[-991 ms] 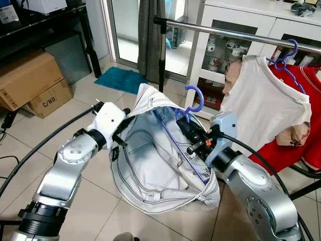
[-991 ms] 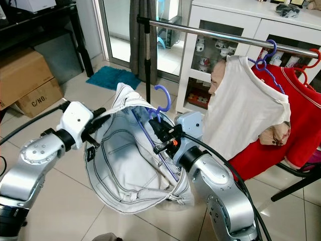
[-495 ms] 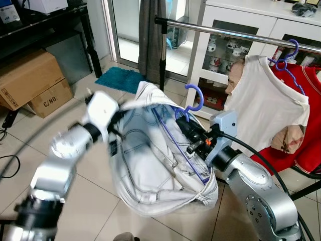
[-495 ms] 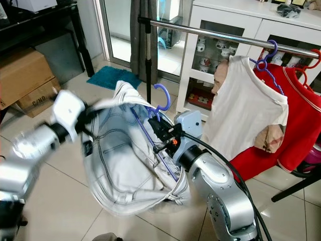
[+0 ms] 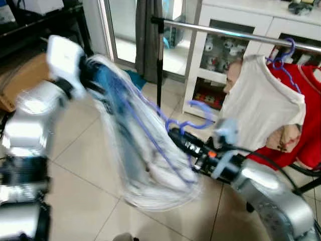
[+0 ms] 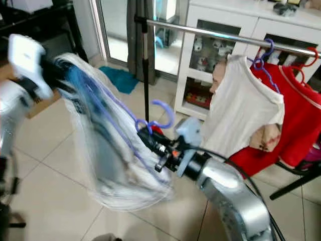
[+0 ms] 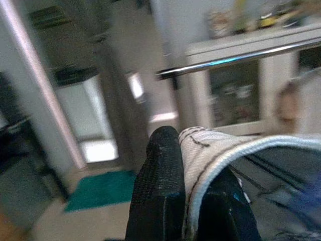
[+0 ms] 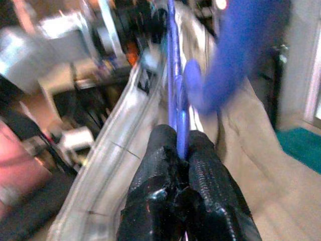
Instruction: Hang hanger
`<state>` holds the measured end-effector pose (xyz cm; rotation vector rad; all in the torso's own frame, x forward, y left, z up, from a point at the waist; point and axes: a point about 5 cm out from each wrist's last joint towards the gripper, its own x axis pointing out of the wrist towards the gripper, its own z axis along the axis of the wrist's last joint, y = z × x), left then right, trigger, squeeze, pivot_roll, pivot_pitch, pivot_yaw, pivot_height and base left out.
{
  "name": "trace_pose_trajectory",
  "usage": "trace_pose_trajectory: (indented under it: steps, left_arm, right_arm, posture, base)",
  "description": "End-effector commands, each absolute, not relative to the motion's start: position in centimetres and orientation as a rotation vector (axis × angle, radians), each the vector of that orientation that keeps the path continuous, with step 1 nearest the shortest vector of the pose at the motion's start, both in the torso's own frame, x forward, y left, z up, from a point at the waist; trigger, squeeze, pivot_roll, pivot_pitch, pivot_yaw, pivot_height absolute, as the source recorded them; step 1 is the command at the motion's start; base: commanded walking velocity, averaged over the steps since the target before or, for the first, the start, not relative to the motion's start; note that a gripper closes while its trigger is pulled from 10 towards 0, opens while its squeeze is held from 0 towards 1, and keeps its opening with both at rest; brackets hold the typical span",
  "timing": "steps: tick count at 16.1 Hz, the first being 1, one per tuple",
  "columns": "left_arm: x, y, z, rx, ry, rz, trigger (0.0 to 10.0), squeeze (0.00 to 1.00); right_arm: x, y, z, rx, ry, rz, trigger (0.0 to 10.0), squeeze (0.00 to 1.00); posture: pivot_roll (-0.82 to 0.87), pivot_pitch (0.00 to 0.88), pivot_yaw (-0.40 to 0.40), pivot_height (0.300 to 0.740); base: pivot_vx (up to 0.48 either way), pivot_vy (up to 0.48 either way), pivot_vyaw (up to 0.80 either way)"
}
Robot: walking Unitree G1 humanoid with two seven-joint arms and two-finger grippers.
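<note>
right pincer (image 6: pixel 150 140) clenched on purple hanger (image 6: pixel 159 116) | left pincer (image 7: pixel 193 201) grips garment (image 5: pixel 130 150) | lift hook over rail (image 5: pixel 235 34) above

Rail (image 5: pixel 225 31): bare stretch from its black upright pole (image 5: pixel 160 70) at upper centre to the white T-shirt (image 5: pixel 261 103); open air below it down to the tiled floor (image 5: pixel 75 150). Right of that, the white T-shirt and red garment (image 5: pixel 306 125) occupy the rail. The pale denim garment (image 5: pixel 135 145), blurred, spans centre frame between left claw (image 7: pixel 193 201) and right claw (image 8: pixel 183 165). White cabinet (image 5: pixel 225 60) stands behind the rail.
</note>
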<state>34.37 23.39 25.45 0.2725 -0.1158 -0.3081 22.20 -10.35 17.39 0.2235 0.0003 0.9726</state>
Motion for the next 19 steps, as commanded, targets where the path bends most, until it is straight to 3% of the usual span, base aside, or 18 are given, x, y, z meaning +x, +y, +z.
trace_pose_trajectory:
  steps: [1, 4, 5, 8, 11, 12, 13, 14, 15, 19]
  left_arm:
    - [34.6, 26.3, 26.8, 0.303, -0.141, -0.169, 0.0, 0.0]
    - [35.5, 29.4, 25.4, 0.287, -0.053, -0.055, 0.0, 0.0]
    - [35.7, 28.6, 24.4, 0.274, -0.021, -0.122, 0.0, 0.0]
    - [33.9, 21.0, 20.6, 0.183, 0.028, -0.484, 0.0, 0.0]
    - [31.4, 17.1, 18.0, 0.096, 0.044, -0.541, 0.0, 0.0]
    - [31.2, 17.3, 17.8, 0.076, 0.042, -0.488, 0.0, 0.0]
    - [30.7, 18.6, 17.2, 0.09, 0.035, -0.319, 0.0, 0.0]
    - [29.9, 19.6, 16.5, 0.088, 0.066, -0.223, 9.3, 0.0]
    - [28.8, 19.8, 15.5, 0.073, 0.116, -0.196, 10.0, 0.0]
    - [24.4, 18.3, 13.4, -0.167, 0.139, -0.122, 10.0, 0.0]
  right_arm:
    - [22.0, -11.1, 18.0, 0.299, -0.015, 0.98, 0.0, 0.0]
    - [22.1, -11.3, 18.9, 0.452, -0.078, 0.985, 0.0, 0.0]
    - [22.7, -11.4, 19.1, 0.479, -0.096, 0.922, 0.0, 0.0]
    - [26.5, -13.0, 19.0, 0.57, -0.133, 0.463, 0.0, 0.0]
    - [27.7, -16.3, 18.1, 0.789, -0.194, 0.08, 0.0, 0.0]
    - [27.7, -16.7, 17.6, 0.745, -0.172, 0.048, 0.0, 0.0]
    - [27.3, -16.8, 16.2, 0.486, -0.041, 0.064, 10.0, 0.0]
    - [26.7, -16.7, 15.2, 0.357, 0.044, 0.097, 10.0, 0.0]
    - [26.1, -16.6, 14.6, 0.313, 0.093, 0.106, 10.0, 0.0]
    - [24.8, -16.5, 14.8, 0.176, 0.061, 0.098, 10.0, 0.0]
  posture:
    - [0.0, 0.0, 0.002, 0.74]
    - [0.01, 0.0, -0.004, 0.74]
    - [0.01, 0.0, -0.002, 0.74]
    - [0.0, 0.0, 0.004, 0.74]
    - [0.0, 0.0, -0.006, 0.74]
    - [0.0, 0.0, -0.006, 0.74]
    - [0.01, 0.004, -0.014, 0.74]
    - [0.01, 0.011, -0.019, 0.74]
    - [0.01, 0.02, -0.028, 0.74]
    - [0.01, 0.045, -0.044, 0.74]
  base:
    - [0.0, 0.0, 0.0]
    - [0.0, 0.0, 0.0]
    - [0.0, 0.0, 0.0]
    - [0.0, 0.0, 0.0]
    - [0.0, 0.0, 0.0]
    - [0.0, 0.0, 0.0]
    - [0.0, 0.0, 0.0]
    - [0.0, 0.0, 0.0]
    - [0.0, 0.0, 0.0]
    - [0.0, 0.0, -0.8]
